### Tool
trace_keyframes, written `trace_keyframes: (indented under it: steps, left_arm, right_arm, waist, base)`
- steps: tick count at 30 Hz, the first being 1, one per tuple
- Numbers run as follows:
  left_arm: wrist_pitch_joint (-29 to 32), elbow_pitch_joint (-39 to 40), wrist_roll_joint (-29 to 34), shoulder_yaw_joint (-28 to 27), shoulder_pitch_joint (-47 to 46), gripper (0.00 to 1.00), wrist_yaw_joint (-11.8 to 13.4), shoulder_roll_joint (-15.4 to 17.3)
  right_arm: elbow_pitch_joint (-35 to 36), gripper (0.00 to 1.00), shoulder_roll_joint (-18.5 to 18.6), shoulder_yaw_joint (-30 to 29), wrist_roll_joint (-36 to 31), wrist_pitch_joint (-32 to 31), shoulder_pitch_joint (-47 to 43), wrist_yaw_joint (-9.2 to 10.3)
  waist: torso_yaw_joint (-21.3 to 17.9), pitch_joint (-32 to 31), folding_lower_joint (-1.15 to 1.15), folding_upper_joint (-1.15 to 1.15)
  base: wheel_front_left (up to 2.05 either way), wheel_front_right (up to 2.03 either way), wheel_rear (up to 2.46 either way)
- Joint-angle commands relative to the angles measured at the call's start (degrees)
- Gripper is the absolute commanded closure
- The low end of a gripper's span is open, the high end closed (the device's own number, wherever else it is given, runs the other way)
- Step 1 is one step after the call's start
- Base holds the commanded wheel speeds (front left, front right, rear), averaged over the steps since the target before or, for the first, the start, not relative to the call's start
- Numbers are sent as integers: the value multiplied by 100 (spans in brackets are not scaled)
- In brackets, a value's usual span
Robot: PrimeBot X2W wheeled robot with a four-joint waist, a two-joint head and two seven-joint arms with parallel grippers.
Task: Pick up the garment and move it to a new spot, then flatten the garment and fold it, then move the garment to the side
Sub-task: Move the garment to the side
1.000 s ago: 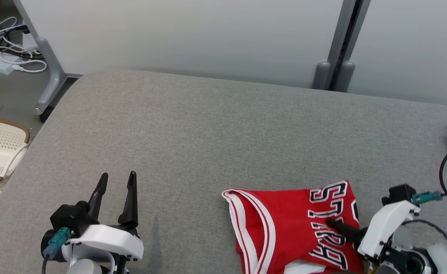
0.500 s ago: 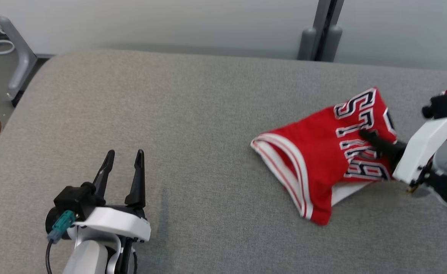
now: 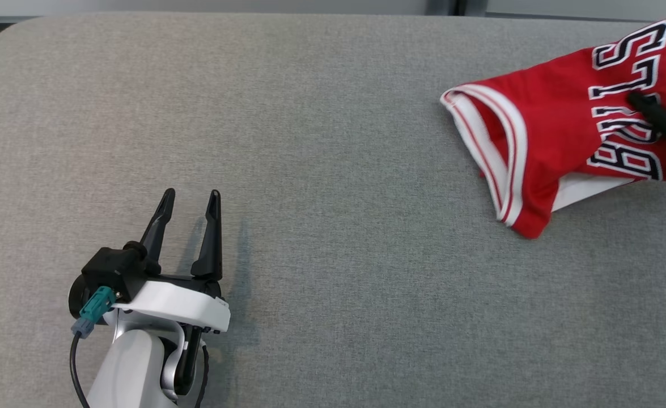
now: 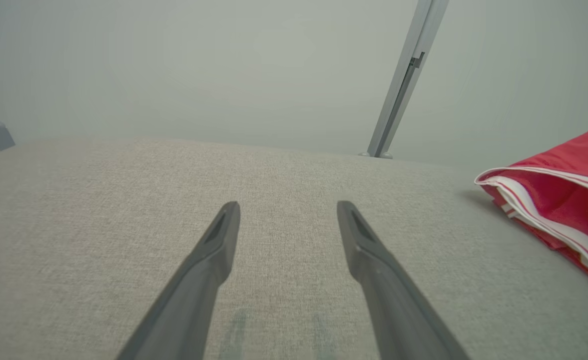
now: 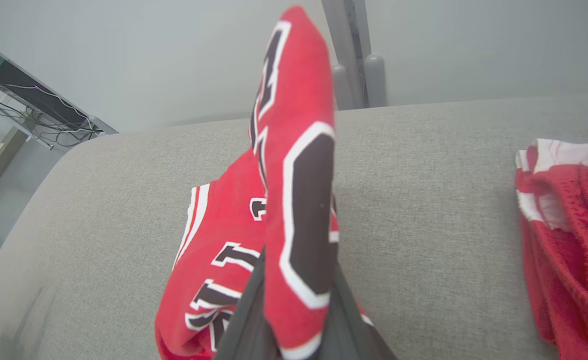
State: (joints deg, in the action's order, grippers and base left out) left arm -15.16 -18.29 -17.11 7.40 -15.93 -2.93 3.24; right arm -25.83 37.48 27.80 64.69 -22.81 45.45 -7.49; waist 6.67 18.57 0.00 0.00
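one red jersey (image 3: 548,130) (fold raised) clamped in right pincer (image 3: 639,102); left pincer (image 3: 191,195) spread, empty.

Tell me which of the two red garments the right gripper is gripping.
The lettered jersey, pinched in the shut right gripper. The other red garment, showing no lettering, lies apart, untouched.
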Motion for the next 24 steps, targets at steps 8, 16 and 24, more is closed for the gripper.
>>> trace_keyframes:
  steps: [8,16,24]
  left_arm:
    - [-5,-31,86,-25,-96,0,-8,49]
    - [-5,27,130,-10,-236,0,-30,73]
    - [-5,47,150,-3,-346,0,-3,93]
  right_arm:
    - [-315,100,502,156,238,255,420,-4]
    - [-859,100,854,314,55,540,858,-3]
    - [-1674,100,984,467,-308,879,1318,-3]
  waist:
    - [-223,119,0,0]
    - [-309,348,0,0]
    - [-294,590,0,0]
  base:
    - [0,0,0]
    - [0,0,0]
    - [0,0,0]
